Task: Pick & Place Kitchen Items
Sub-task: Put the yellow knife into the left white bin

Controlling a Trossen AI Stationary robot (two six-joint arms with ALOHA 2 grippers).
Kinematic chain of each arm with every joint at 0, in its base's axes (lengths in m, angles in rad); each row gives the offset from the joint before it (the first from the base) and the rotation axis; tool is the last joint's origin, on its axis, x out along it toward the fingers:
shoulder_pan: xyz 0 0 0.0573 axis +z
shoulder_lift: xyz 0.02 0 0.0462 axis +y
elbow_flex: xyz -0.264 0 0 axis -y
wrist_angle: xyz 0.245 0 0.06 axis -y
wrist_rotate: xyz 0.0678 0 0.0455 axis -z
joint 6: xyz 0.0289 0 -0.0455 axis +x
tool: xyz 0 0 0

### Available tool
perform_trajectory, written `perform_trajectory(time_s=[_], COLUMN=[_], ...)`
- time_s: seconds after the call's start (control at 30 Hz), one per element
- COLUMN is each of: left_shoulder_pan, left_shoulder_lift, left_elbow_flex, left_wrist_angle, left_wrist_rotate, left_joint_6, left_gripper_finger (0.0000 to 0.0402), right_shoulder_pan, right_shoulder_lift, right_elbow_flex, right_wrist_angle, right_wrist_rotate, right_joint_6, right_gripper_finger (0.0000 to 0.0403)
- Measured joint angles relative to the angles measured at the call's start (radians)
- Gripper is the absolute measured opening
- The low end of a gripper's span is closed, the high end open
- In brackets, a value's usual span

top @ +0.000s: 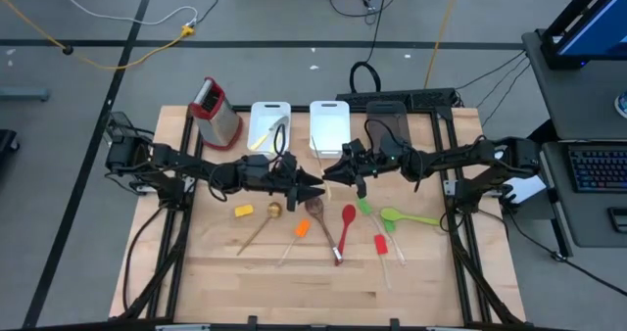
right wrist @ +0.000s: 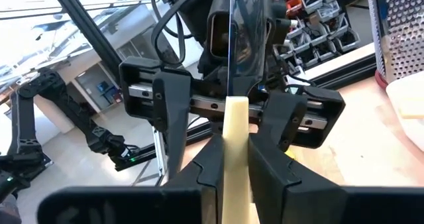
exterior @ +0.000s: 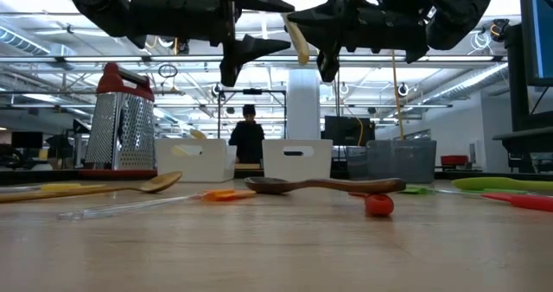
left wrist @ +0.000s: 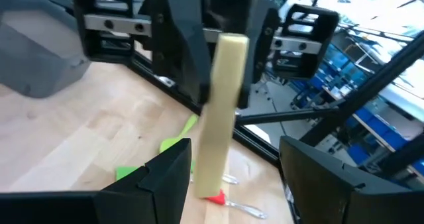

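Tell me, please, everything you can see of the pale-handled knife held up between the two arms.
The pale-handled knife has a cream, squared-off handle that looks like plastic or light wood, and a metal blade seen broad side on in the right wrist view. It is off the table, in the air above the utensils near mid-table. The right gripper is shut on its handle; the left gripper faces it, fingers open on either side of the handle's free end, not gripping it.

A robotics lab or workshop: the wooden table (top: 294, 272) sits in a black metal frame on a grey concrete floor strewn with cables, and beyond it lie a hall with exposed ceiling trusses, monitors, parts bins and a person (exterior: 249, 136) standing.
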Motion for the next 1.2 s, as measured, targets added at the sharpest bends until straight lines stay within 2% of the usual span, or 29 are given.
perform_trajectory(time_s=[0.3, 0.53, 0.7, 0.9, 1.2], left_shoulder_pan=[0.011, 0.009, 0.003, 0.004, 0.004], left_shoulder_lift=[0.000, 0.000, 0.007, 0.008, 0.008], left_elbow_flex=[0.000, 0.004, 0.038, 0.079, 0.085], left_wrist_angle=[0.001, -0.001, 0.000, -0.116, -0.114], left_wrist_rotate=[-0.032, -0.025, -0.019, 0.001, -0.016], left_joint_6=[-0.012, -0.039, 0.003, 0.008, -0.005], left_gripper_finger=[0.0235, 0.0235, 0.0235, 0.0234, 0.0227], right_shoulder_pan=[0.015, 0.036, 0.038, 0.051, 0.066], right_shoulder_lift=[0.000, 0.000, 0.000, 0.000, 0.000], right_elbow_flex=[0.002, 0.016, 0.029, 0.029, 0.029], right_wrist_angle=[0.008, 0.006, 0.008, -0.002, -0.002], right_wrist_rotate=[0.007, 0.055, 0.060, 0.078, 0.082], right_joint_6=[0.018, 0.003, 0.011, 0.015, 0.015], right_gripper_finger=[0.0038, 0.0038, 0.0038, 0.0038, 0.0038])
